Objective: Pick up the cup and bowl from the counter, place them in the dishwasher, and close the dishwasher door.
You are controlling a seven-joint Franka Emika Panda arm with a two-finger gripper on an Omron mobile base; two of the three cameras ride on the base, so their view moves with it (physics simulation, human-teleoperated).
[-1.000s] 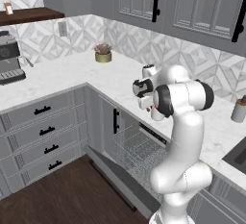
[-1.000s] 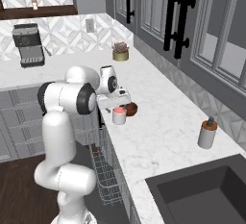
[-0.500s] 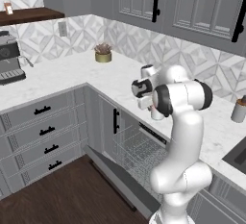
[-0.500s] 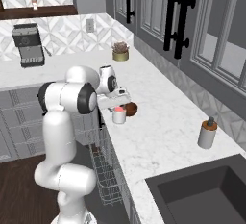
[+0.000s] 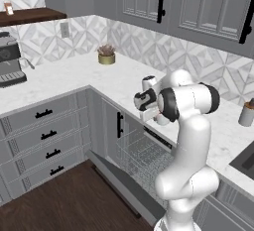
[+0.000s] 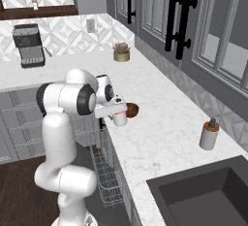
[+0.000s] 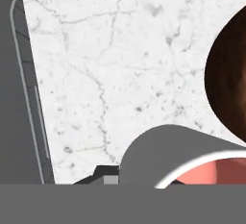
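Below and to the side of my fingers the dishwasher point(image 5: 144, 163) stands open, its dishwasher door point(image 5: 124, 188) folded down. The counter point(image 6: 164, 123) spreads beneath my gripper point(image 6: 117, 115). The bowl point(image 6: 131, 109) sits just beyond my fingers, beside the cup point(image 6: 119, 118). I cannot tell whether my fingers clamp the cup's rim.

The arm point(image 5: 186, 141) is glossy white, built of thick rounded segments that swell into a bulbous lower body at about 5 o'clock in the left base view. A dark grey to black ring point(image 6: 87, 100) caps the broad shoulder-like joint, and another dark band point(image 5: 214, 97) closes its far end. The hand point(image 6: 107, 95) is a white block with black round insets.
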